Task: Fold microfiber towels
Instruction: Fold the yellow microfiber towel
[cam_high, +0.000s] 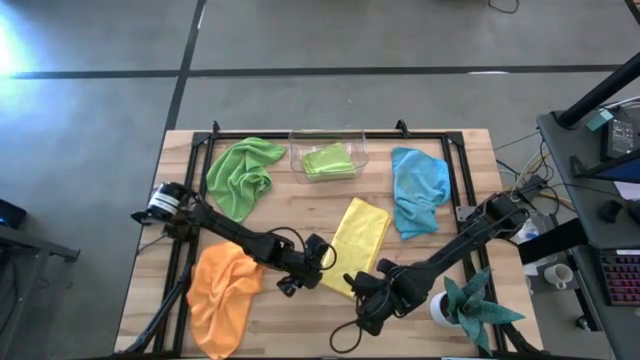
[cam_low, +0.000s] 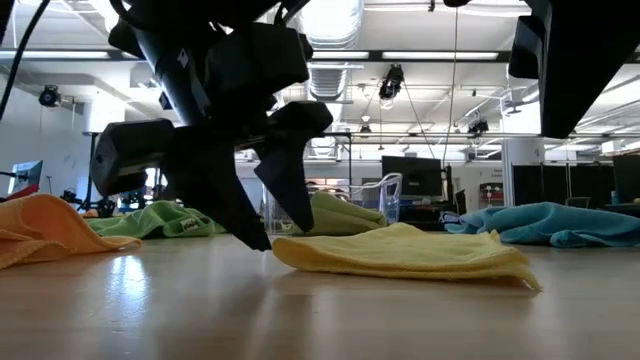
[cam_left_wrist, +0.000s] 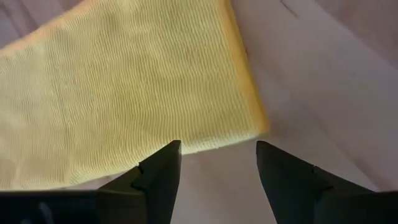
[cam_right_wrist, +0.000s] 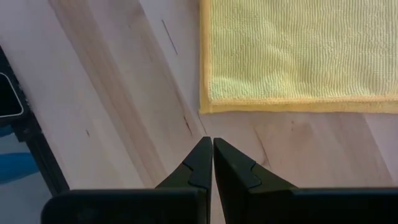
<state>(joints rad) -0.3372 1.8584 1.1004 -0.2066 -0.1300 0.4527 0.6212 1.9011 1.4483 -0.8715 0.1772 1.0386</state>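
Note:
A yellow towel (cam_high: 358, 243) lies folded flat on the wooden table's middle. My left gripper (cam_high: 326, 256) is open, its fingers pointing down at the towel's left edge (cam_left_wrist: 211, 144); it also shows in the low view (cam_low: 270, 235). My right gripper (cam_high: 360, 287) is shut just near of the towel's near corner (cam_right_wrist: 206, 107), apart from it. A lime green towel (cam_high: 242, 177) lies crumpled at the far left. A second lime green towel (cam_high: 329, 160) lies folded in a clear box. A light blue towel (cam_high: 418, 190) lies at the far right, an orange one (cam_high: 224, 292) at the near left. My left gripper's open fingers stand over the yellow towel's edge near a corner (cam_left_wrist: 249, 134), one fingertip (cam_left_wrist: 169, 152) at the edge and the other over bare wood. Whether the fingertip touches the cloth, I cannot tell. The towel lies flat on the table.
A clear plastic box (cam_high: 300, 150) stands at the table's far middle. A teal spiky plant in a white pot (cam_high: 470, 305) stands at the near right corner, close to my right arm. A black frame (cam_high: 455, 180) runs along the table's sides.

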